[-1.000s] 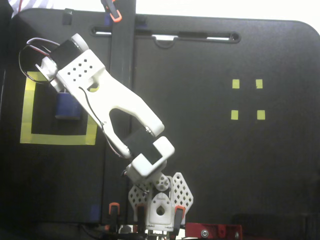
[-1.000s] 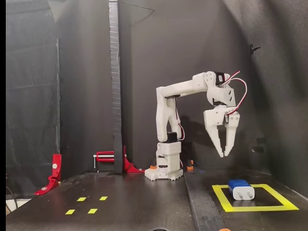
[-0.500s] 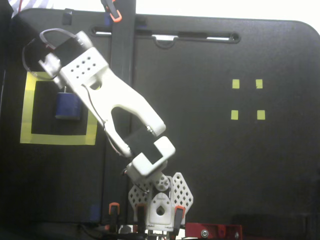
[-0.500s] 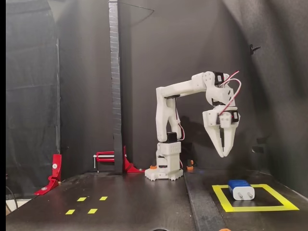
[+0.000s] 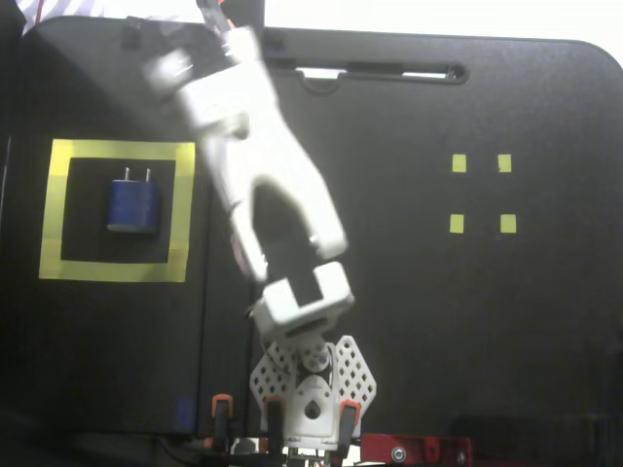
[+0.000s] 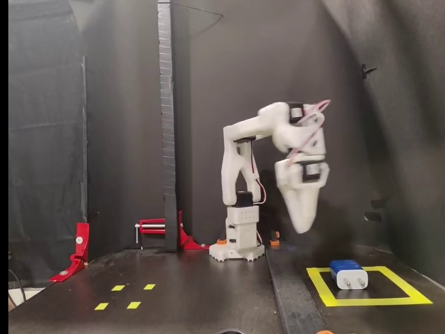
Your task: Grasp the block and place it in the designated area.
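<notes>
Seems done: block [image 5: 133,205] lying inside designated area [image 5: 115,269], untouched by end effector [image 6: 300,224], blurred aloft, finger state unreadable.

Dim, dark scene — arm [image 5: 263,165] motion-blurred, top edge overexposed.

Open air surrounds the block [image 6: 348,274] inside the designated area [image 6: 403,296]; the blurred claw [image 6: 300,224] hangs well above and beside it. A tall black post [image 6: 165,125] stands behind, well apart across the table [image 6: 195,299].
</notes>
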Tool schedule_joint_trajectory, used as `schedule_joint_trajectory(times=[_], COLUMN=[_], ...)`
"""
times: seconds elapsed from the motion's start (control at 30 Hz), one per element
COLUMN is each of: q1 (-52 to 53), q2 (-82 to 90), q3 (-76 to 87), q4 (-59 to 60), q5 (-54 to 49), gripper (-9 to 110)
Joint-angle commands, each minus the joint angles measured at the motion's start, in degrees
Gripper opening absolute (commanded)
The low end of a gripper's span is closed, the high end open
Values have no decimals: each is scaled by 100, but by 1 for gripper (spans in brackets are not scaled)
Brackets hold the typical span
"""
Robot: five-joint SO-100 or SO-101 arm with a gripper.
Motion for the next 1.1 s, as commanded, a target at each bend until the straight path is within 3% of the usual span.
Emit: schedule_joint_trajectory(times=[0.0,0.3,0.63,1.07], q1=[571,2285,2681,2435], q2=[-70,-237,132,3067], q3=[-220,-220,-167,2505], q4=[-79,0,-167,-3094], q5=[-62,-404,-800,-1160], gripper=[0,0,0,0])
